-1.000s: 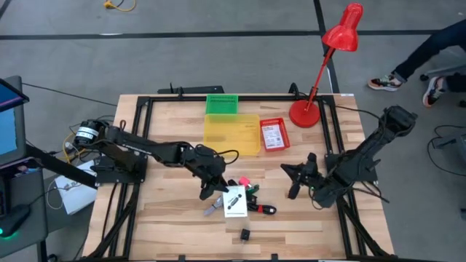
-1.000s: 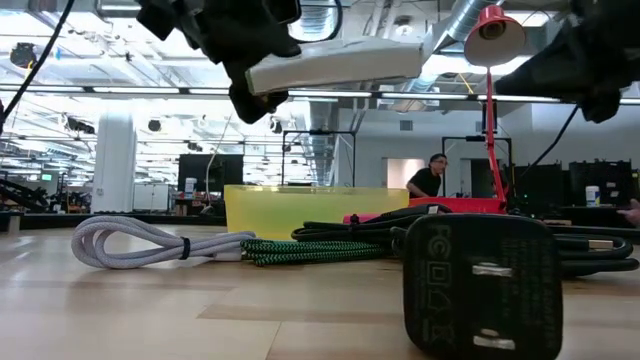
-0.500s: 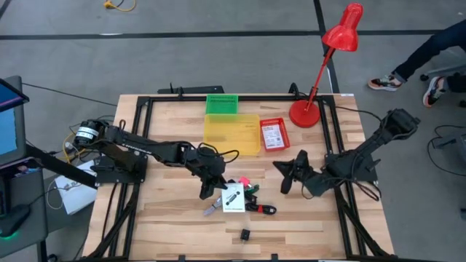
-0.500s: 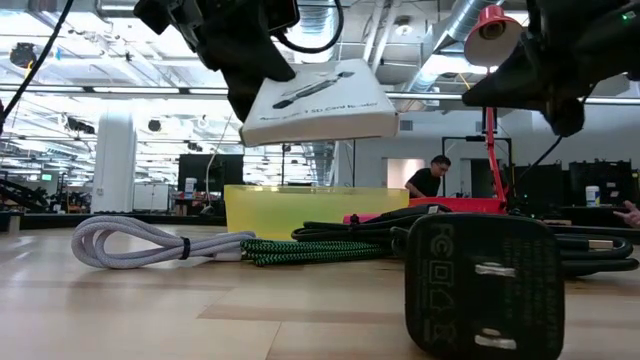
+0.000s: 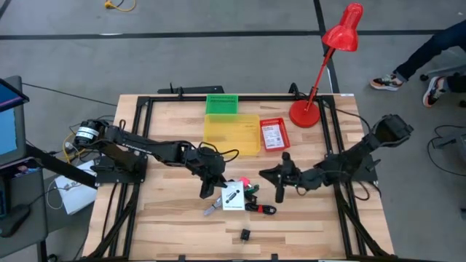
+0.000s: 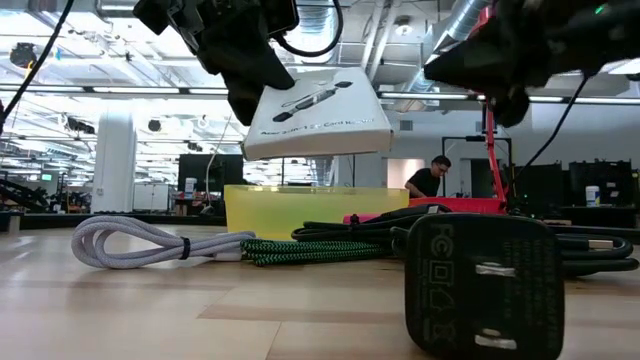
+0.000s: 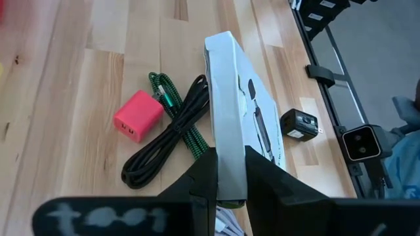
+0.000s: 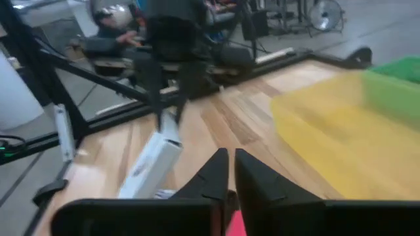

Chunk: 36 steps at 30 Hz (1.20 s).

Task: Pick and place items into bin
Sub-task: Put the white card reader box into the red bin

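My left gripper is over the table's middle, shut on a flat white carded package with a black tool printed on its face. Beneath and beside it lie a pink charger block, a green braided cable, a black cable, a black plug adapter and a white coiled cable. My right gripper hovers just right of this heap, fingers together, touching nothing. My left gripper pinches the white package between its two fingers at one end, one finger on each broad face. The fingers come from above, slanting toward the table's right. The package is lifted clear of the table and sticks out from the fingers, tilted.
The yellow bin stands toward the far edge, with a green basket behind it and a red basket with a white label in it to its right. A red desk lamp stands at the far right. A person is in the room beyond.
My right gripper has swung toward the table's left, from the right side to just beside the heap of items. The white package in my left gripper has tipped from nearly edge-on to tilted, its printed face now showing in the low view.
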Motion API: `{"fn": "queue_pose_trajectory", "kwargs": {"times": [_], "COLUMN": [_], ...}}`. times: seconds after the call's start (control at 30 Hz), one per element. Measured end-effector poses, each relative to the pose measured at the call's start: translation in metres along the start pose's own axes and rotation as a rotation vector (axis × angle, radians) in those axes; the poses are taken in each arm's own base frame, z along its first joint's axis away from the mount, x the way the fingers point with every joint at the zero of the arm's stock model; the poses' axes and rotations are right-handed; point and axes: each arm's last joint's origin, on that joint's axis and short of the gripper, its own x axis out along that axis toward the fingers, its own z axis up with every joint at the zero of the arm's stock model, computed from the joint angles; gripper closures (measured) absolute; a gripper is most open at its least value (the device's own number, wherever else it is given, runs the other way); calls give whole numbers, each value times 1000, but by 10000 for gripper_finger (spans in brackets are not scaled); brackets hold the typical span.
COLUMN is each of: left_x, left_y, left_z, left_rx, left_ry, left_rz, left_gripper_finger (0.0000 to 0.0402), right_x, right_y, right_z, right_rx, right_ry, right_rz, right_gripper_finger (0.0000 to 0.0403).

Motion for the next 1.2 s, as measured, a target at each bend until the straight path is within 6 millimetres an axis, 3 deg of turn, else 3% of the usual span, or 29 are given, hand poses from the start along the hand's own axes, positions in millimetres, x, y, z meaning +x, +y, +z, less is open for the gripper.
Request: {"fn": "queue_pose_trajectory", "kwargs": {"times": [0.33,0.67,1.2], "left_x": [-1,-11,-18], "left_y": [1,1,8], "left_z": [0,3,8], "left_rx": [34,52,67], "left_ry": [-2,-19,-65], "left_rz": [36,96,140], "left_gripper_finger": [365,364,366], "right_x": [34,35,39], "right_y": [-6,-1,-9], "right_z": [1,3,5], "right_rx": [33,40,70], "right_ry": [88,111,109], "right_rz": [100,184,152], "right_gripper_finger": [274,187,179]}}
